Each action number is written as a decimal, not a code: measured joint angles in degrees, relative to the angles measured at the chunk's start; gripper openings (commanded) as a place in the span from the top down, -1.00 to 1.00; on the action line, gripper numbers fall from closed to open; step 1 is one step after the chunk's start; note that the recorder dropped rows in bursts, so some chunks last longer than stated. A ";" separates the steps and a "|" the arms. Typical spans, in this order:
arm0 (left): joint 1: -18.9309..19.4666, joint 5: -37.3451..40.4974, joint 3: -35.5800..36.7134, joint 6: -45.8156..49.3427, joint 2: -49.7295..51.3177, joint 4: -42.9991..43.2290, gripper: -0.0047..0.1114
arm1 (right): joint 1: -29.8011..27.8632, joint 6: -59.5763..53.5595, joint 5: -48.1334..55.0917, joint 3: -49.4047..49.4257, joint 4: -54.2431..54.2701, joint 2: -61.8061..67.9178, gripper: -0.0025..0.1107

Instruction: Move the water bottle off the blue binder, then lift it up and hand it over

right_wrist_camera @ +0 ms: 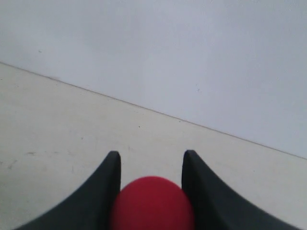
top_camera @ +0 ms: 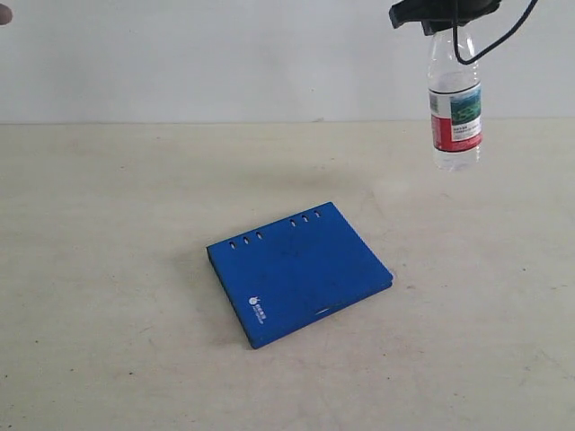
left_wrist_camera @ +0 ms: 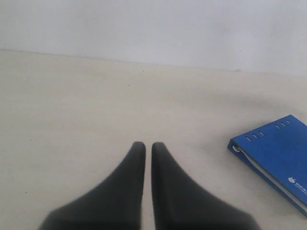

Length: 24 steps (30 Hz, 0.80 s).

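While the right tool (right_wrist_camera: 151,153) holds the water bottle (top_camera: 455,99) aloft, the left tool (left_wrist_camera: 145,144) hovers closed.

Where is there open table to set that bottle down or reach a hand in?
The table is bare all around the blue binder: wide stretches to its left and right, a band between it and the wall. Only the far right is busy, where the right gripper holds the water bottle in the air.

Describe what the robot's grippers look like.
The left gripper has two matte black fingers, broad at the base, curving to narrow rounded tips. The right gripper has the same. In the exterior view a black cable loops beside its black body. No markings show.
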 measured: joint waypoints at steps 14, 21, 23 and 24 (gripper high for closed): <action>0.00 0.00 0.00 0.00 0.00 0.00 0.84 | -0.11 -3.28 1.29 0.00 2.06 -0.09 0.08; 0.00 0.00 0.00 0.00 0.00 0.00 0.84 | -0.11 -4.22 4.13 0.00 1.83 -0.13 0.11; 0.00 0.00 0.00 0.00 0.00 0.00 0.84 | -0.11 -4.22 4.73 0.00 1.83 -0.13 0.11; 0.00 0.00 0.00 0.00 0.00 0.00 0.84 | -0.11 -4.30 4.82 0.00 1.83 -0.13 0.11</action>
